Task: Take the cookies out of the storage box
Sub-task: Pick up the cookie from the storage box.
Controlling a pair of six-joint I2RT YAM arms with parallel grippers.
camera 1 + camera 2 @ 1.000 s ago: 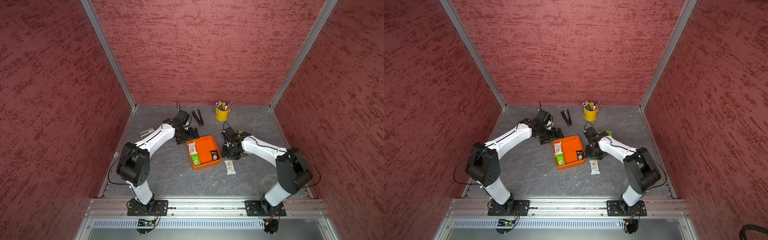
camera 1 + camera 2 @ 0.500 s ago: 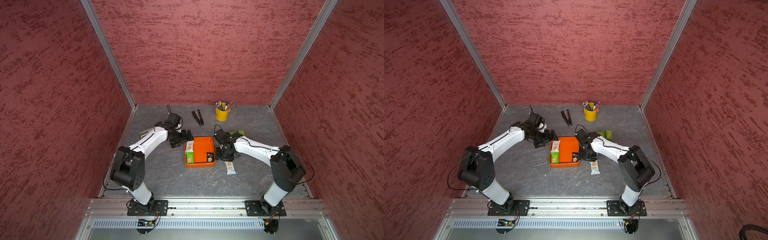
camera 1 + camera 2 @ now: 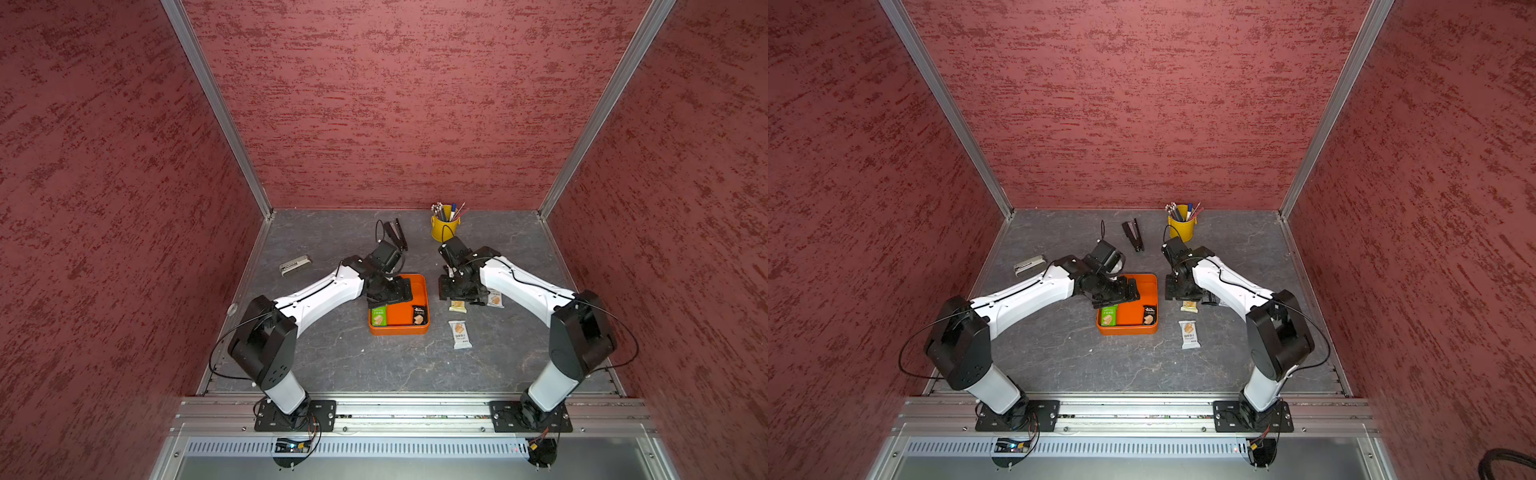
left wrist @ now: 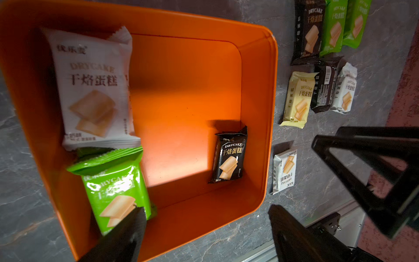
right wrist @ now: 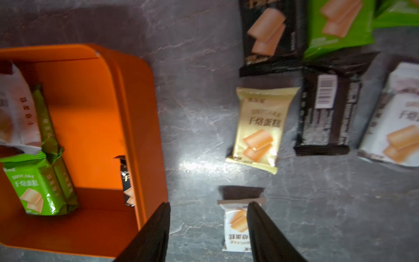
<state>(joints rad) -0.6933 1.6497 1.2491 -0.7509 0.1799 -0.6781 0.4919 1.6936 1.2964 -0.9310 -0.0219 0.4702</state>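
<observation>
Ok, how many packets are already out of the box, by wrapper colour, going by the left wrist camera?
Black packets: 2
Green packets: 2
White packets: 2
Pale yellow packet: 1
Total outside the storage box: 7

I work in a robot test cell, a lab rig rather than a home or a shop. Red textured panels (image 3: 415, 104) wall me in on three sides, joined by bare aluminium posts (image 3: 216, 108) at the corners beyond my jaws. Behind my jaws, my arm bases (image 3: 295, 415) are bolted to an aluminium rail (image 3: 415, 403) with loose wires (image 3: 309, 440) showing. The grey marbled counter (image 3: 353, 361) under my jaws carries staged office props beyond them: a yellow pen bucket (image 3: 444, 228) and a stapler (image 3: 1133, 236).
</observation>
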